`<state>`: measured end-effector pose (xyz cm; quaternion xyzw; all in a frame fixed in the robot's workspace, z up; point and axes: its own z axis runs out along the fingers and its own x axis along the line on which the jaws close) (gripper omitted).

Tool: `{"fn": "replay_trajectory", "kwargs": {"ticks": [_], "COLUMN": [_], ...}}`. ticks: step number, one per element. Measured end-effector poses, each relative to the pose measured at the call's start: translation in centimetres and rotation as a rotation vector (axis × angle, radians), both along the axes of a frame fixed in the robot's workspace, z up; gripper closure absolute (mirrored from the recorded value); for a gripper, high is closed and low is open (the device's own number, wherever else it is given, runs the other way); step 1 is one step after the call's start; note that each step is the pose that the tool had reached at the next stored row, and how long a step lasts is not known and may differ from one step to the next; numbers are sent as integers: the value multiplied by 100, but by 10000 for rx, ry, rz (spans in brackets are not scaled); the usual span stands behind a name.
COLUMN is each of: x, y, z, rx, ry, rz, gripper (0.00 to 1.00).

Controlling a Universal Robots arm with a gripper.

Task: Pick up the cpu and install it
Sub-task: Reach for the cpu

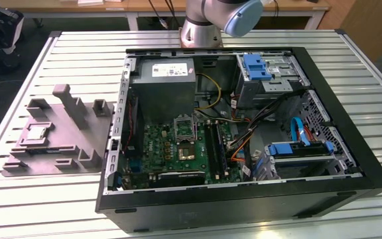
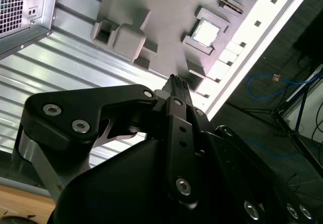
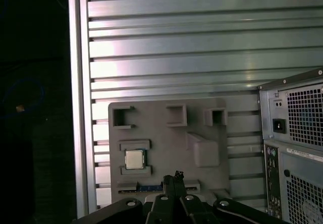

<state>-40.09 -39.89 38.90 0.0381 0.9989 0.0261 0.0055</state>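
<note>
Your black jaws are shut tip to tip with nothing between them, poised above the grey moulded holder plate [image 3: 166,133]. The small square silvery cpu [image 3: 134,159] lies in one of that plate's pockets, near the slatted aluminium worktop's [image 3: 202,47] edge. The open black computer case [image 1: 244,124] stands beside the plate. Your silver, blue-capped arm [image 1: 234,15] rises at the worktop's edge behind the case.

Cpu [image 1: 37,132] lies uncovered on fixture [image 1: 57,145]; access from above is open. In exterior view, tall block [image 1: 71,107] stands at its 2 o'clock, case [image 1: 244,204] wall farther off at 3 o'clock.
</note>
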Motion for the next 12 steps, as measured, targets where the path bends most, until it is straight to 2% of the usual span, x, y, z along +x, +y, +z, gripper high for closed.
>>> {"fn": "replay_trajectory", "kwargs": {"ticks": [3,12], "x": [-18,-191], "y": [0,0], "z": [-1,-3], "rx": [1,0], "ry": [4,10], "rz": [0,1], "gripper": [89,89]}}
